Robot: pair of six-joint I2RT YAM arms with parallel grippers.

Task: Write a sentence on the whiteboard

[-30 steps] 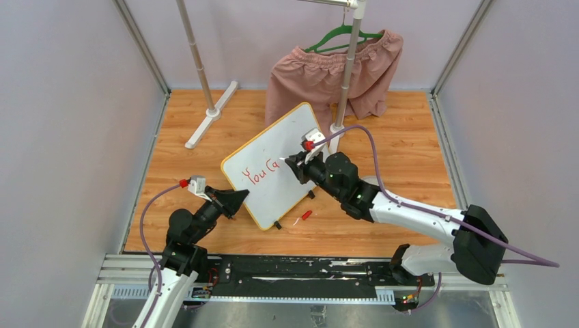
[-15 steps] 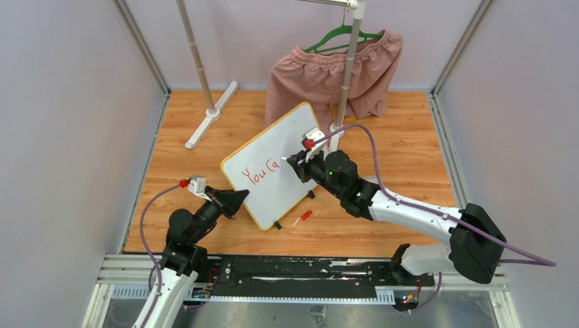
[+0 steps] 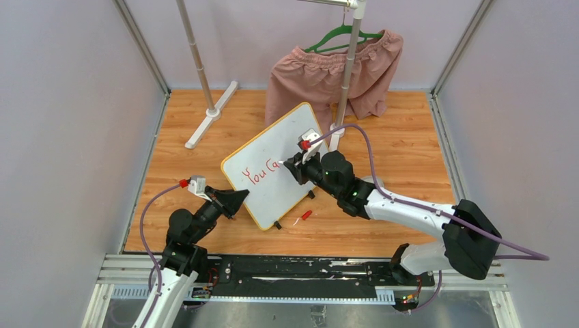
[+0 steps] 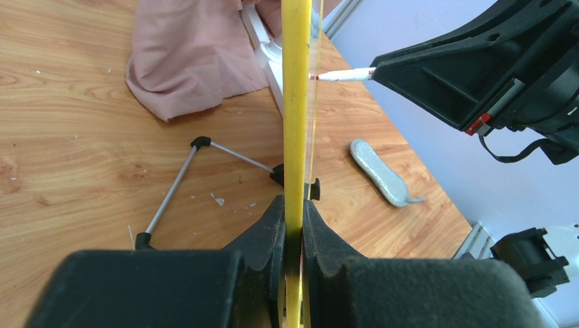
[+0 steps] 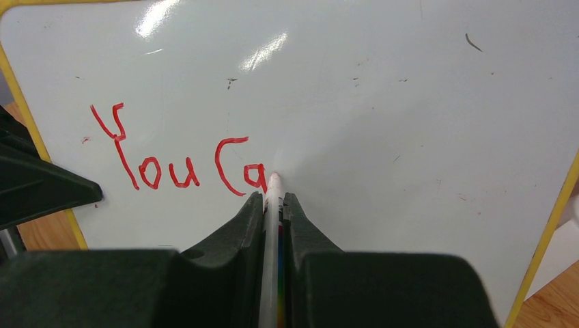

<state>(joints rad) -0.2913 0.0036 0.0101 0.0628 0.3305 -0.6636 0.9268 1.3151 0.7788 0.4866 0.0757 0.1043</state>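
The whiteboard (image 3: 276, 154) with a yellow frame stands tilted on the wooden floor. Red writing (image 3: 263, 171) on it reads "You Ca" (image 5: 181, 164). My left gripper (image 3: 235, 199) is shut on the board's lower left edge; the left wrist view shows the yellow frame (image 4: 296, 137) edge-on between the jaws (image 4: 295, 219). My right gripper (image 3: 292, 166) is shut on a white marker (image 5: 272, 225), whose tip (image 5: 274, 178) touches the board just right of the "a". The marker tip also shows in the left wrist view (image 4: 341, 74).
A red marker cap (image 3: 306, 214) lies on the floor by the board's lower edge. Pink shorts (image 3: 334, 72) hang on a green hanger from a rack (image 3: 349, 65) behind the board. A second rack pole and foot (image 3: 205, 102) stand at the back left. Grey walls surround the floor.
My right gripper has shifted slightly left and down with the marker. The left gripper and board have not moved.
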